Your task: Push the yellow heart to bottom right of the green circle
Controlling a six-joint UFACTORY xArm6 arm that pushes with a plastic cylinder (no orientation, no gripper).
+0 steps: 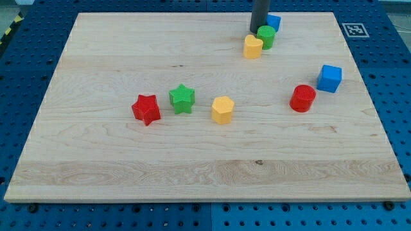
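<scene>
Yellow heart (pixel 253 47): near the counter's top edge, right of centre, touching the green circle on its lower-left side.
Counter (pixel 115 173): pale wooden board on a blue perforated base.
Red star (pixel 146 108): left of centre, the leftmost block, just beside the green star.
Green star (pixel 182 98): right of the red star and slightly higher in the view.
Yellow hexagon (pixel 222 110): near the middle, right of the green star, apart from it.
Tip (pixel 257 31): lower end of the dark rod, which comes down from the view's top; it stands just above the yellow heart and at the green circle's upper left, close to both.
Pincer: the arm has none; the rod ends plain and holds nothing.
Green circle (pixel 266 36): between the yellow heart and a blue block.
Small blue block (pixel 274 22): behind the green circle, shape unclear, partly hidden.
Red cylinder (pixel 302 98): right half, below the blue cube's left.
Blue cube (pixel 329 78): farthest right.
Marker tag (pixel 354 29): black-and-white square at the top right corner.
</scene>
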